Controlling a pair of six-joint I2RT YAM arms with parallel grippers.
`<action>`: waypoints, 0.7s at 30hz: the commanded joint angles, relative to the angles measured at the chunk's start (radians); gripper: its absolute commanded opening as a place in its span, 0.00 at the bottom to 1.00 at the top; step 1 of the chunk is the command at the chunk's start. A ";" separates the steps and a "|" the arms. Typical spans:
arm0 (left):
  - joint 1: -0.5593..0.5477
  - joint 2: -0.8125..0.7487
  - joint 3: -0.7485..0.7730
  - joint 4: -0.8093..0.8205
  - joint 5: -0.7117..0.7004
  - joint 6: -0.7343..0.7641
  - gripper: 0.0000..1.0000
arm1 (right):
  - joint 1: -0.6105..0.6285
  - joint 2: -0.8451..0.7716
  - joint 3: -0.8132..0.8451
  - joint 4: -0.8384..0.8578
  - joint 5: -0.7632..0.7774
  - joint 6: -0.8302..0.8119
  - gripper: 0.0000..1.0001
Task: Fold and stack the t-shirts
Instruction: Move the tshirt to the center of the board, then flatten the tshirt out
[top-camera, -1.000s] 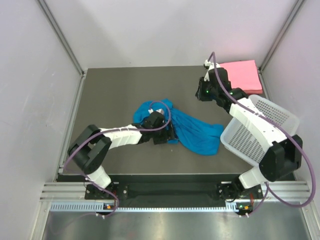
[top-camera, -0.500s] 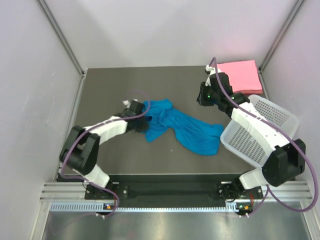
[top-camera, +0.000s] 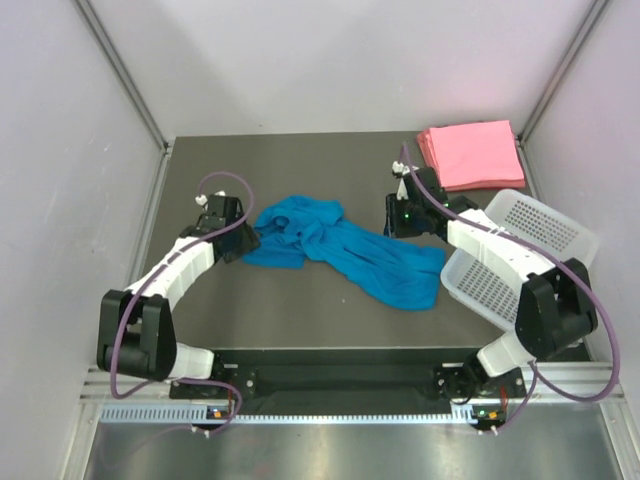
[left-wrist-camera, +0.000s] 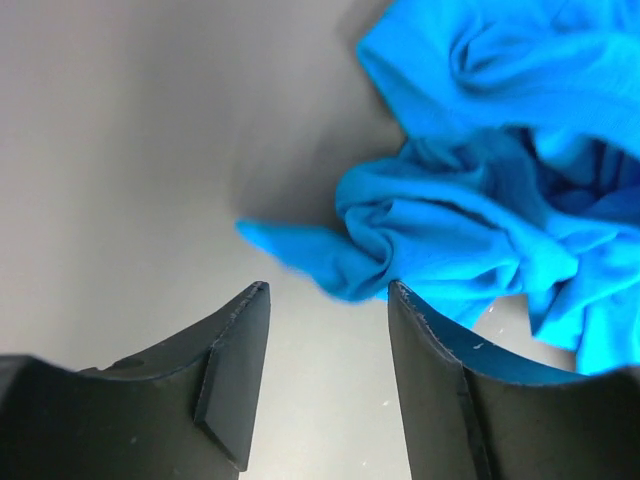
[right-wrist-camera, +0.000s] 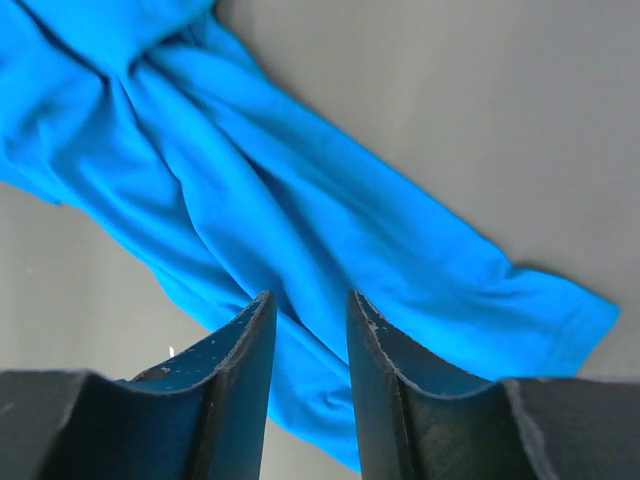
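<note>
Progress: pink t-shirts (top-camera: 470, 155) folded, stacked beyond basket (top-camera: 560, 222) | blue t-shirt (top-camera: 345, 250) crumpled on table (top-camera: 270, 310) left of basket, folding not yet done | left jaws spread, empty | right jaws slightly parted, empty

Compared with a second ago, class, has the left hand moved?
Yes. The left hand has swung leftward, away from the white basket, toward the table's left edge, stretching the blue t-shirt out with it.

We see a white perforated plastic basket (top-camera: 548, 225) at three o'clock on the dark grey tabletop (top-camera: 300, 170), and it looks tilted to us. At six o'clock we see a ribbed metal rail (top-camera: 350, 385); pale walls (top-camera: 60, 200) enclose the rest.
</note>
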 joint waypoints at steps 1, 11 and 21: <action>0.005 -0.057 -0.035 0.002 0.019 -0.003 0.56 | 0.013 0.021 0.011 -0.003 -0.052 -0.041 0.35; 0.004 -0.092 -0.082 0.008 0.104 0.018 0.56 | 0.023 0.077 0.051 -0.070 -0.060 -0.099 0.42; -0.014 0.000 0.049 0.119 0.267 0.102 0.60 | 0.026 0.093 0.039 -0.023 -0.048 -0.056 0.42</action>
